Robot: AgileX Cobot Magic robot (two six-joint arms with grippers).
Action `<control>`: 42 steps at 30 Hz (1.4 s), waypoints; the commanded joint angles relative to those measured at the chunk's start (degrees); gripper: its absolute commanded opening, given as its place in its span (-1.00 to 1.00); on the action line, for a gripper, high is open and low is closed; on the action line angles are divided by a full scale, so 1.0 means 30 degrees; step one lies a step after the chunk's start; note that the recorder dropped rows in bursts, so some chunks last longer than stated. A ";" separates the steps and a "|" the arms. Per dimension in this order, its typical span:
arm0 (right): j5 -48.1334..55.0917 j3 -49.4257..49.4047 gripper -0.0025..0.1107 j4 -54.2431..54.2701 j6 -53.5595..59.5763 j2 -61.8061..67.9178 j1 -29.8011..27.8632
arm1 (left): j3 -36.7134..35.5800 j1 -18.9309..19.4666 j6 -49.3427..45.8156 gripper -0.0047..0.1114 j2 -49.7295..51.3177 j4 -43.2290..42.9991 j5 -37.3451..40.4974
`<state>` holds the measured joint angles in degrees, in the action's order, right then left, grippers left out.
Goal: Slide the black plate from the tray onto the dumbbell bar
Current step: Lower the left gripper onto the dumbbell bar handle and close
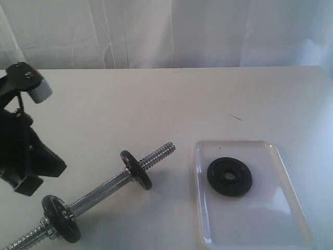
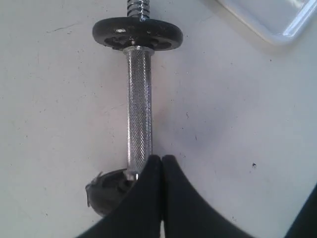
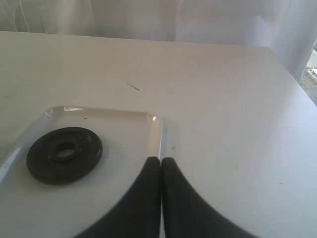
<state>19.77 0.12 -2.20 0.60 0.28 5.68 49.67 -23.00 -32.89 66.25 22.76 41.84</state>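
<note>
A white curtain [image 1: 182, 31] hangs behind a pale tabletop [image 1: 156, 99]. The left claw [image 2: 161, 159] is pressed shut with nothing in it. It is poised over the knurled middle of the dumbbell bar [image 2: 138, 109], close to one of its mounted discs [image 2: 106, 191]. The right claw [image 3: 161, 161] is likewise closed and empty, hovering short of the tray [image 3: 156, 129]. Beyond it the black plate [image 3: 64, 153] lies flat inside the tray, untouched, so the task looks to be at its very start. The bar rests on the tabletop near the tray, its free threaded end [image 1: 158, 153] aimed toward it. Next, I judge, the right claw must part its jaws, pinch the plate's edge and lift it, then line the centre hole up with that end — perhaps with the left claw steadying the bar.
</note>
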 commanded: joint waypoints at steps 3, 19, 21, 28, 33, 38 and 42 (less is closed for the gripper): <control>-0.0036 -0.0039 -0.96 -0.0042 0.0231 -0.0093 0.0032 | 0.1445 -0.1461 0.0379 -0.92 0.2780 -0.0468 -0.0509; -0.0036 -0.0039 -0.96 -0.0042 0.0231 -0.0093 0.0032 | 0.1445 -0.2583 -0.1914 0.32 0.6839 -0.0614 -0.2467; -0.0036 -0.0039 -0.96 -0.0042 0.0231 -0.0093 0.0032 | 0.1445 -0.2583 -0.2048 0.41 0.7332 -0.0531 -0.3070; -0.0036 -0.0039 -0.96 -0.0042 0.0231 -0.0093 0.0032 | 0.1445 -0.2583 -0.2048 0.41 0.8579 0.0212 -0.4730; -0.0036 -0.0039 -0.96 -0.0042 0.0231 -0.0093 0.0032 | 0.1445 -0.2583 -0.2048 0.41 0.9345 0.0888 -0.5111; -0.0036 -0.0039 -0.96 -0.0042 0.0231 -0.0093 0.0032 | 0.1445 -0.2583 -0.2048 0.41 0.9924 0.0888 -0.5107; -0.0036 -0.0039 -0.96 -0.0042 0.0231 -0.0093 0.0032 | 0.1445 -0.2583 -0.2048 0.41 1.0318 0.0970 -0.5240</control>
<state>19.77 0.12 -2.20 0.60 0.28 5.68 53.83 -30.53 -38.67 96.64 24.61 25.78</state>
